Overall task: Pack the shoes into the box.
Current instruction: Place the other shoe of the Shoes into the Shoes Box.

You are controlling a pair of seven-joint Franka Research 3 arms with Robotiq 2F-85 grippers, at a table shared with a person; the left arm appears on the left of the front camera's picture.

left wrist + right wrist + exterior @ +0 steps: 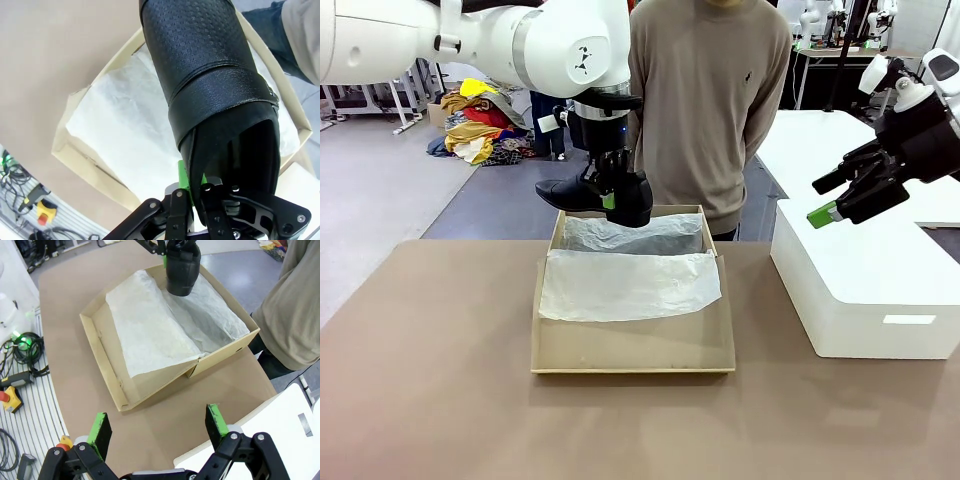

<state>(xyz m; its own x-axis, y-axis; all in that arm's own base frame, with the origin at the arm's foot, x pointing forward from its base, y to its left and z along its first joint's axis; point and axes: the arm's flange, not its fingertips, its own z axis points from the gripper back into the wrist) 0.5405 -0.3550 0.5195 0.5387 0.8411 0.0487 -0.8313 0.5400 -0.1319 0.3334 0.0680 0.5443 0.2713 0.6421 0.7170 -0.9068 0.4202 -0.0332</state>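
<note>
My left gripper [611, 198] is shut on the heel end of a black shoe [595, 194], holding it in the air over the far end of the brown cardboard box [632, 355]. In the left wrist view the shoe [210, 85] hangs from my fingers with the tissue-lined box [75, 155] below. White tissue paper [628, 282] covers the box floor. My right gripper [835, 200] is open and raised over the white bin, well to the right of the box. From the right wrist the gripper [157, 427] looks down at the box [107, 375] and the hanging shoe [182, 270].
A large white bin [865, 285] stands at the table's right. A person [710, 100] in a beige sweater stands behind the box at the far edge. Bare brown tabletop [430, 390] lies left and in front of the box.
</note>
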